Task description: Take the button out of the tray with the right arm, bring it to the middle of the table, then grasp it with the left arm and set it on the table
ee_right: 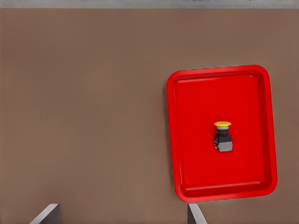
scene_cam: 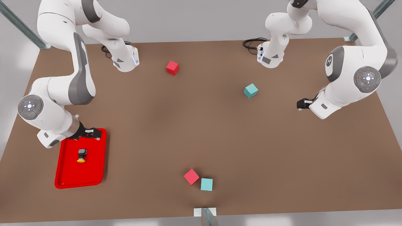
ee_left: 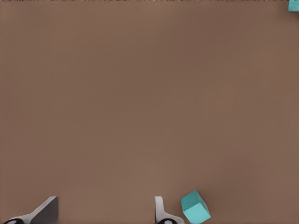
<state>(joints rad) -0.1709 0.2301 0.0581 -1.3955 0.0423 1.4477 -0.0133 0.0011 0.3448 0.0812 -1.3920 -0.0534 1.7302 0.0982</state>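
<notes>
Brown table (scene_cam: 201, 131) carries everything. Red tray (scene_cam: 67, 180) sits near the corner at the front view's left. Right gripper (scene_cam: 92, 133) hangs over the tray's far edge, fingers (ee_right: 49, 213) spread wide, empty. Left gripper (scene_cam: 302, 104) waits at the front view's right near a teal cube (ee_left: 195, 206), fingers (ee_left: 46, 210) wide too. Button (scene_cam: 82, 155) lies on its side mid-tray. I judge it light, rigid; yellow cap rounded and slick, so I'd pinch the boxy dark body's flat sides.

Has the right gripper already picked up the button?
No. The button lies in the red tray, and the open right gripper is apart from it.
</notes>
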